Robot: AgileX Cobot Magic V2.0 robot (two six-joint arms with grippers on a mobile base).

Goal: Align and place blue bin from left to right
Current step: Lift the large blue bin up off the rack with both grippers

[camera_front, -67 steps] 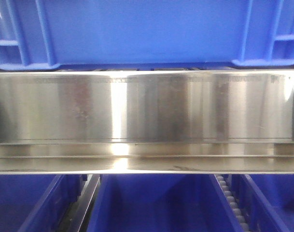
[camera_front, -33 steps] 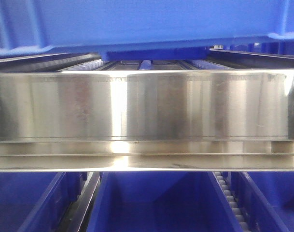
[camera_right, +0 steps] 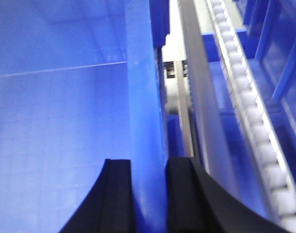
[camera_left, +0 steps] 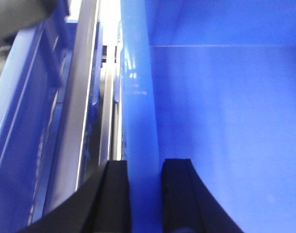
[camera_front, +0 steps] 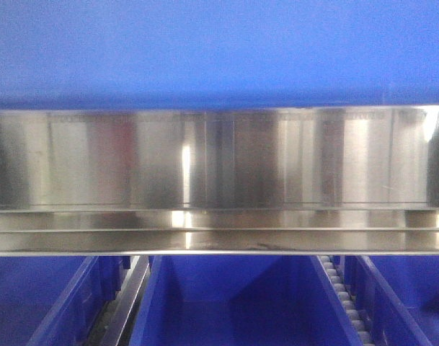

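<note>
Left hand (camera_left: 145,165) and right hand (camera_right: 149,162) are black, curved.

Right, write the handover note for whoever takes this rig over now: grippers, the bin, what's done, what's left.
Left gripper: shut on the left side wall of the blue bin, one finger on each side of the wall.
Right gripper: shut on the right side wall in the same way.
Bin: held between both arms. It fills the top of the front view above the steel rail. Other bins sit on the level below.
Done: two-handed grip taken.
Left: line it up, set it down, and open both grippers. Whether its base touches the rack cannot be told from these views.
</note>
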